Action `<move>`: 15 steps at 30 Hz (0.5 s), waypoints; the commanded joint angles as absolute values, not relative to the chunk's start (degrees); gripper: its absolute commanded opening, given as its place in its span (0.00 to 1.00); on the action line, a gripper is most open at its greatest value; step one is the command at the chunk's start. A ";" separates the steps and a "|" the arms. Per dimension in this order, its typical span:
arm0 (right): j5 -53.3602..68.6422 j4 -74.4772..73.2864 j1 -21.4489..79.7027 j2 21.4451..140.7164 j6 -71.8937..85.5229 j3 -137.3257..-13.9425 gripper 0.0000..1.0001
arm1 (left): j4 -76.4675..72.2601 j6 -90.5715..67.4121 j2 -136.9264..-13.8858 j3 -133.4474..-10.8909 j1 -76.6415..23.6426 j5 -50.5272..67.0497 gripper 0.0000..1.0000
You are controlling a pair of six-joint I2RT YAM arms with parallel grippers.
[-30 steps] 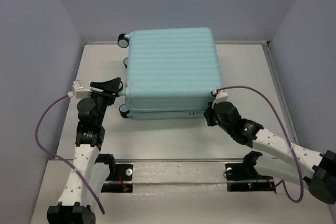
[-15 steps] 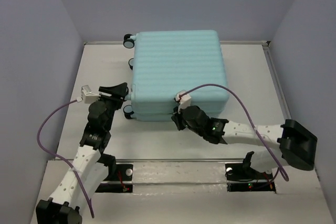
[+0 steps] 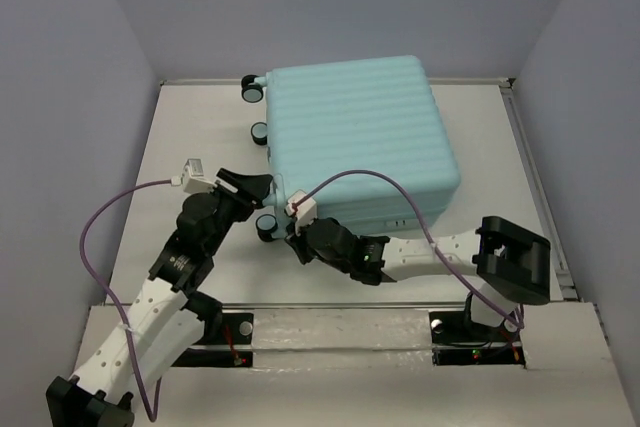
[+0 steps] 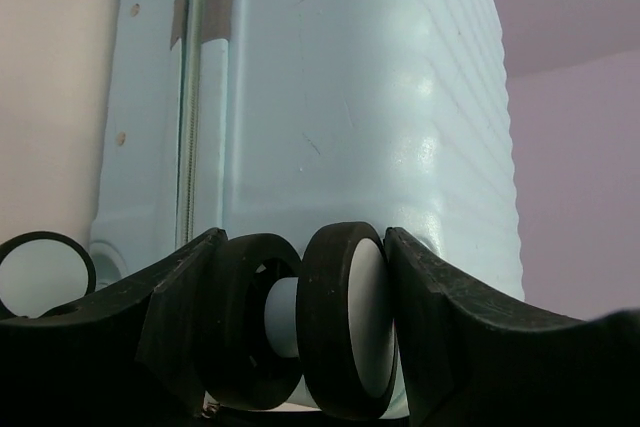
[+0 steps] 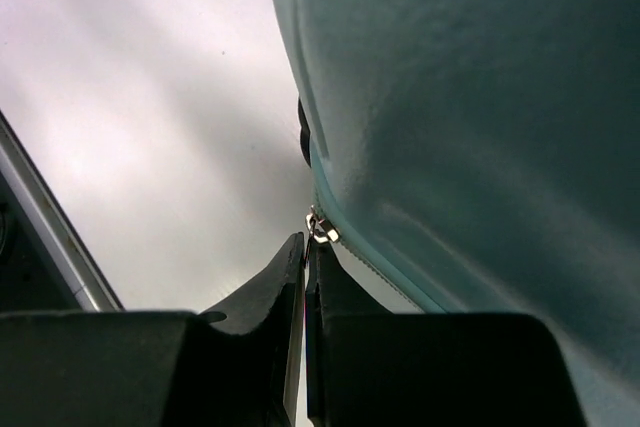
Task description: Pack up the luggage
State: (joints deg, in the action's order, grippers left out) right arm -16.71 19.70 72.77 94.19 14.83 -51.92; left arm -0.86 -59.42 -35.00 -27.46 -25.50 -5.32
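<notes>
The luggage (image 3: 360,137) is a pale aqua ribbed suitcase, lying flat and closed, turned slightly askew on the white table (image 3: 190,137). My left gripper (image 3: 262,187) is at its near-left side, shut on a black-and-white caster wheel (image 4: 345,322); the wheel fills the gap between the fingers (image 4: 300,332). My right gripper (image 3: 297,239) is at the near-left corner, low against the shell (image 5: 480,97). Its fingers (image 5: 306,252) are pressed together on the small metal zipper pull (image 5: 320,230) on the zip seam. The inside of the luggage is hidden.
Other caster wheels (image 3: 250,87) stick out on the suitcase's left side, and one (image 3: 268,228) sits beside my right gripper. Purple cables loop over both arms. Grey walls close in the table; a raised rim (image 3: 530,157) runs along its right edge.
My right gripper has travelled left along the suitcase's near edge to its near-left corner. The suitcase has swung and shifted right. My left gripper has moved right and toward the front, still holding the caster wheel.
</notes>
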 commanded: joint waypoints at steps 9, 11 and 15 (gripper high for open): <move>-5.20 22.86 67.61 69.11 22.50 -35.79 0.07 | -8.60 -42.71 -32.96 -23.39 -37.60 -2.27 0.06; -3.52 20.49 64.44 64.27 21.71 -32.88 0.07 | -11.68 -43.59 -35.06 -21.71 -43.75 -5.26 0.06; -6.23 9.24 61.96 54.33 17.94 -33.75 0.07 | -17.30 -43.77 -42.26 -23.54 -55.08 -11.15 0.06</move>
